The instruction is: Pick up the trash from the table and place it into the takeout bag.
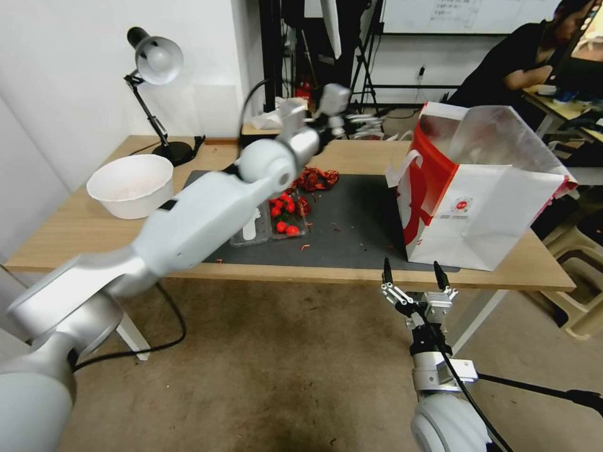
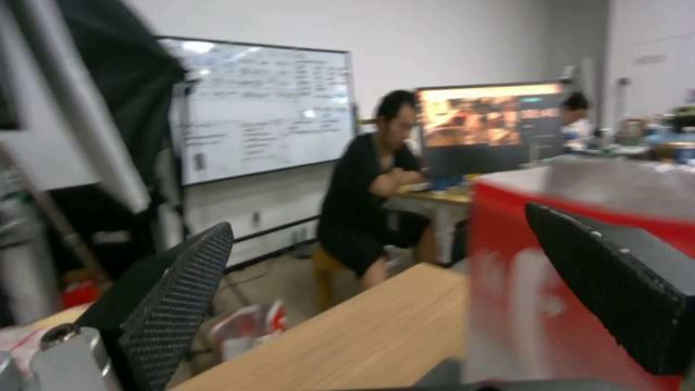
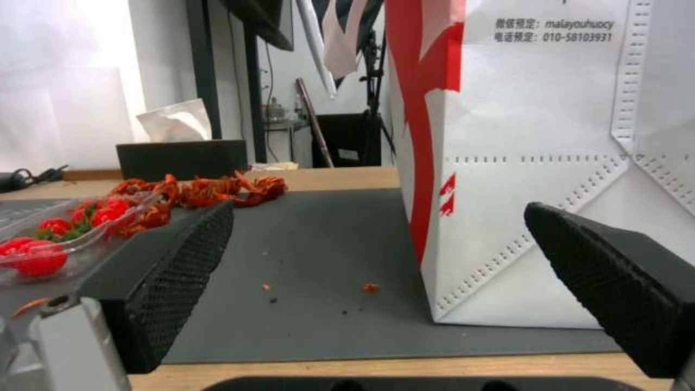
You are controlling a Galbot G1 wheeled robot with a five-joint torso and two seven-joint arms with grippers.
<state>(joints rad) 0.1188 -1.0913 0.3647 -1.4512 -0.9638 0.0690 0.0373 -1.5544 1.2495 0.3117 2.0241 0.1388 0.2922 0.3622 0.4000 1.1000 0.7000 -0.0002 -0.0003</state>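
The trash on the dark grey mat [image 1: 352, 226] is a clear plastic tray of red tomatoes [image 1: 284, 220] [image 3: 43, 250] and a heap of red shells [image 1: 317, 179] [image 3: 210, 190]. The takeout bag [image 1: 483, 201] [image 3: 543, 163] stands open at the table's right end, foil lining showing; its red side [image 2: 521, 304] is close to my left gripper. My left gripper [image 1: 355, 120] [image 2: 380, 222] is raised over the table's far side, left of the bag's mouth, open and holding nothing. My right gripper [image 1: 414, 276] [image 3: 377, 217] hangs open just above the front edge of the table [image 1: 75, 232], facing the bag.
A white bowl [image 1: 130, 185] sits at the table's left, and a black desk lamp [image 1: 154, 63] stands behind it. A dark tissue box [image 3: 181, 155] is at the far edge. Small red crumbs dot the mat. A person sits at a desk behind the bag.
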